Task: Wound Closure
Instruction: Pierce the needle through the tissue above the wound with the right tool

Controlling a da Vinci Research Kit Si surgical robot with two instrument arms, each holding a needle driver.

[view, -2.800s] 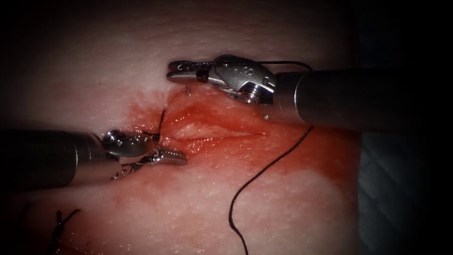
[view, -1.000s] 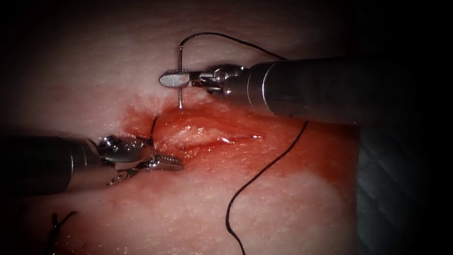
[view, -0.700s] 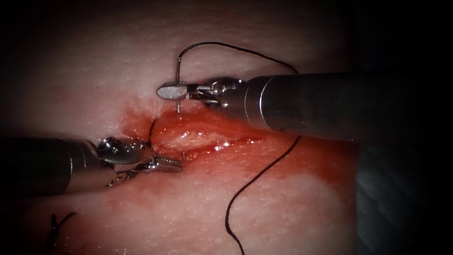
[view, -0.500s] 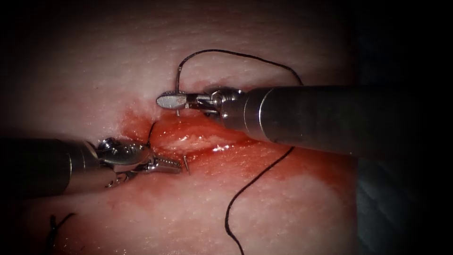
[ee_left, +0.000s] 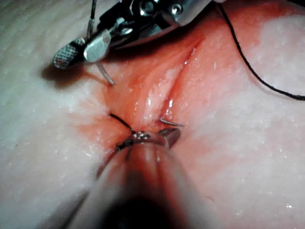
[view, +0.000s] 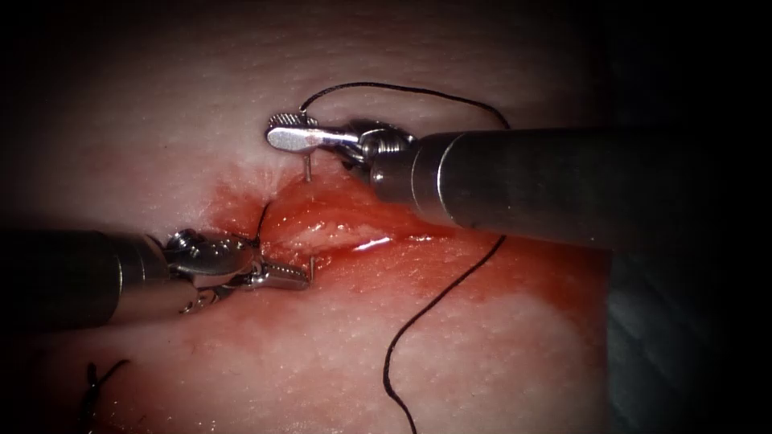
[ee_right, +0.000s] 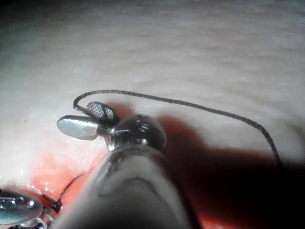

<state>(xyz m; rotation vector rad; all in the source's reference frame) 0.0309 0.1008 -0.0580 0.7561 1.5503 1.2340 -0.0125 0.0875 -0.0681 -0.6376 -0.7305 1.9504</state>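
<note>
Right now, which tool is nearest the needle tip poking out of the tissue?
The left arm's tool, lying beside the needle tip at the left end of the cut. The right arm's tool is across the cut, by the needle's thread end.

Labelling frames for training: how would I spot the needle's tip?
Find the red cut in the tissue. At its left end, beside the left tool, a short bright sliver stands out of the lower edge: the needle's tip. The thread nearby is black, not shiny.

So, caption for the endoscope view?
Needle in tissue across cut; right tool open beside it, left tool empty by its tip.
</note>
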